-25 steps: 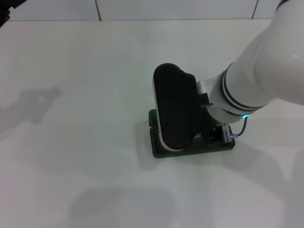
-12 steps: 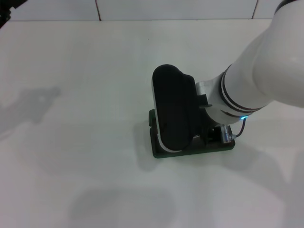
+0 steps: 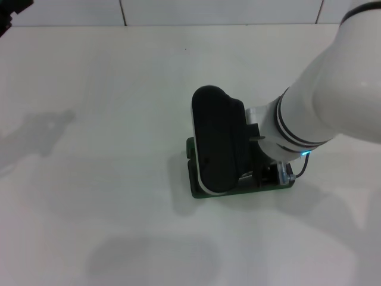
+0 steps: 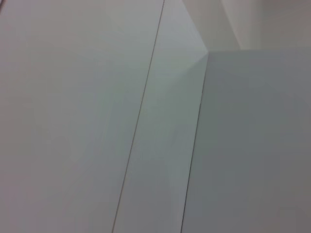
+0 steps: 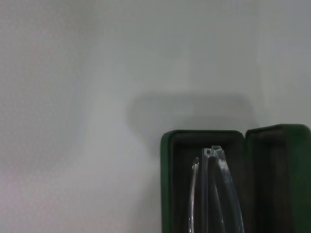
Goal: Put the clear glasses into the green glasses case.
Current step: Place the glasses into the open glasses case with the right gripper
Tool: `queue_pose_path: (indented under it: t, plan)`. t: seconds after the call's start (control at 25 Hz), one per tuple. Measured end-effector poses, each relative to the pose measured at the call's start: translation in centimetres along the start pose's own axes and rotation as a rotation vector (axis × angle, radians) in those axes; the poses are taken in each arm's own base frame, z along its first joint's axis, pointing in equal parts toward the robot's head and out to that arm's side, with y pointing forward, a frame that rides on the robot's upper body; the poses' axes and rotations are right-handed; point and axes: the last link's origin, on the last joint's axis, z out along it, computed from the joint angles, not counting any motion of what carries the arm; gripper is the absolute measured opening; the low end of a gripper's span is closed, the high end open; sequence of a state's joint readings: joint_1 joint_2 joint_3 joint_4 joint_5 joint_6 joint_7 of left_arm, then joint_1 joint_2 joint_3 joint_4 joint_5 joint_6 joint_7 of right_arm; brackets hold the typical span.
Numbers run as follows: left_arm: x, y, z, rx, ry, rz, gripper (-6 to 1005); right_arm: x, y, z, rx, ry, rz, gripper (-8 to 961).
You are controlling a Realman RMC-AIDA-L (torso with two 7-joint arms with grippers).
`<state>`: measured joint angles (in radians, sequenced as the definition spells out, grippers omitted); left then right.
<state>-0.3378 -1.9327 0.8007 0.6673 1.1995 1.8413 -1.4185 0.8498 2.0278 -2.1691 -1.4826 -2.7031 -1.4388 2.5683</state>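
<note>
i'm looking at a plain white tabletop (image 3: 107, 149), lit evenly and carrying soft grey shadows on its left side and near edge. along the far edge a white tiled wall (image 3: 220, 11) is showing, its seams running down to the tabletop. the left wrist view is taking in only pale flat panels meeting at thin seams.

the right arm (image 3: 321, 101) is reaching in from the right side of the head view, angling down toward the middle of the tabletop. its black wrist housing (image 3: 217, 140) is hanging right over the green glasses case (image 3: 196, 182), covering most of it, so only the case's left end and near edge are peeking out from under the housing. a small blue-green light is glowing on the arm's underside.

in the right wrist view the green glasses case (image 5: 170, 184) is lying open on the tabletop, its two halves side by side with the dark lining showing. the clear glasses (image 5: 214, 194) are sitting over the one half, the thin clear temple arms running lengthwise along it. whether they are resting on the lining or are just above it, i cannot tell.

i cannot tell how the right jaws are standing: the fingers are not showing in any view. the left arm is only a dark corner at the far left edge of the head view.
</note>
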Motion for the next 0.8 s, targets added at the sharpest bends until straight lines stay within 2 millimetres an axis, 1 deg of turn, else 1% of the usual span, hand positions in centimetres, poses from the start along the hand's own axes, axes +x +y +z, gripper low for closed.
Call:
queue_pose_path:
  t: [0.2, 0.44, 0.8]
  plan:
    - [-0.04, 0.03, 0.00, -0.001, 0.000, 0.001, 53, 0.05, 0.24, 0.30, -0.004, 0.008, 0.004, 117]
    - [-0.29, 0.09, -0.08, 0.001, 0.003, -0.001, 54, 0.25, -0.15, 0.38, 0.035, 0.028, 0.014, 117]
    - [-0.33, 0.10, -0.13, 0.002, 0.003, -0.001, 54, 0.21, -0.04, 0.43, 0.034, 0.027, 0.014, 117]
